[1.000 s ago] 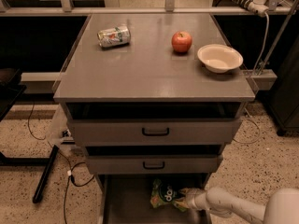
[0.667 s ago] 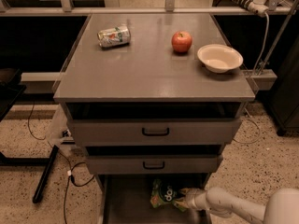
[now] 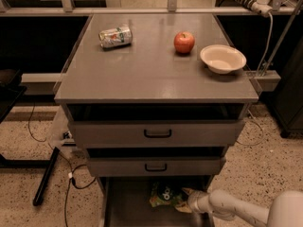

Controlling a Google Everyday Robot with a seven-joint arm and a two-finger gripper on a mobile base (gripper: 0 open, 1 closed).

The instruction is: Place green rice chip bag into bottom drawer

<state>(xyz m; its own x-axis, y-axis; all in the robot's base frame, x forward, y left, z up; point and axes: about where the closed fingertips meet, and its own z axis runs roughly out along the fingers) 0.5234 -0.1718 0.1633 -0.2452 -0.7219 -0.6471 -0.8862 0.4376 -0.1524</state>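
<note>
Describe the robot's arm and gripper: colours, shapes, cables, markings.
The arm is off-white, made of smooth rounded tubular segments, thickening to a bulky shell at the lower right. No cables or markings show on it. The gripper, pale tan, is over the bottom drawer beside the bag.

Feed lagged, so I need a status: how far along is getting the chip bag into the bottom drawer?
Done: the bottom drawer is pulled out and the bag lies on its floor, toward the back. In hand: the gripper is down in the drawer at the bag's right edge; it has let go. Left: draw the arm out.
</note>
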